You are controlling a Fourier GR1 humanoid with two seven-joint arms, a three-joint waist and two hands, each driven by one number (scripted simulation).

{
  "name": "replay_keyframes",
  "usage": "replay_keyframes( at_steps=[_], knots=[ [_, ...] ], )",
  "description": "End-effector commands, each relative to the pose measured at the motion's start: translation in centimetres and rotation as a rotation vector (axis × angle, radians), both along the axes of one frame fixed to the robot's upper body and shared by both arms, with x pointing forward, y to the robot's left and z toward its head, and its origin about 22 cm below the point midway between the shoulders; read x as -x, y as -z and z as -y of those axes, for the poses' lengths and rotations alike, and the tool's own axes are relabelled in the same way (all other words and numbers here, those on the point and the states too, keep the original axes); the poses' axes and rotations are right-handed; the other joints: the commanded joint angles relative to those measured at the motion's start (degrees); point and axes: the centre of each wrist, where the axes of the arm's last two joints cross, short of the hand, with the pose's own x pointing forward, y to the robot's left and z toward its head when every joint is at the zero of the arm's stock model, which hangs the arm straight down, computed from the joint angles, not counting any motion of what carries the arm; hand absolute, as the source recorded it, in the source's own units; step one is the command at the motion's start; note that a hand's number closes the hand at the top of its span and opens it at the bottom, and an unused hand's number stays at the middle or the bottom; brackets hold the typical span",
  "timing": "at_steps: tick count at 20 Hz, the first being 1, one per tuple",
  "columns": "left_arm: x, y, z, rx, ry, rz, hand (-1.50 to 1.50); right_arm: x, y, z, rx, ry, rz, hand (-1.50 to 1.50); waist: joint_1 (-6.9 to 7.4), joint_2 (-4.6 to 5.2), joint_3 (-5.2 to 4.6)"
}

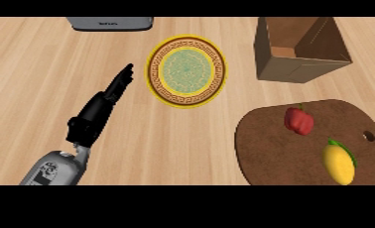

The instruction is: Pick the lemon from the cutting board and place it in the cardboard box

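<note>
Cardboard box (301, 48) holds nothing visible; lemon (339, 162) on cutting board (271, 142); left robot hand (102, 108) straight-fingered, empty

You have only your left robot hand (102, 104) in view, coming in from the lower left on its grey forearm. Its black fingers are straight and held together, pointing up and to the right. It holds nothing, and your right one does not show.
</note>
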Motion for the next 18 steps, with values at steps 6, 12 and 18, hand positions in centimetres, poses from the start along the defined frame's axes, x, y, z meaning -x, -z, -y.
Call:
replay_keyframes(
  at_steps=[6, 12, 18],
  knots=[
    [-1.0, 0.5, 0.8, 0.014, 0.017, -0.018, 0.00, -3.0, -3.5, -3.1, -0.013, 0.077, -0.034, -1.50, 0.77, -0.17, 0.44],
    [-0.4, 0.9, 0.8, 0.001, 0.009, 0.000, 0.00, -6.3, 0.5, -2.7, -0.026, 0.134, -0.130, -1.50, 1.12, -0.10, 0.46],
    [-0.6, 0.5, 1.3, 0.008, 0.013, -0.020, 0.00, -5.4, 0.1, -4.2, -0.020, 0.124, -0.103, -1.50, 0.57, -0.29, 0.47]
  ],
)
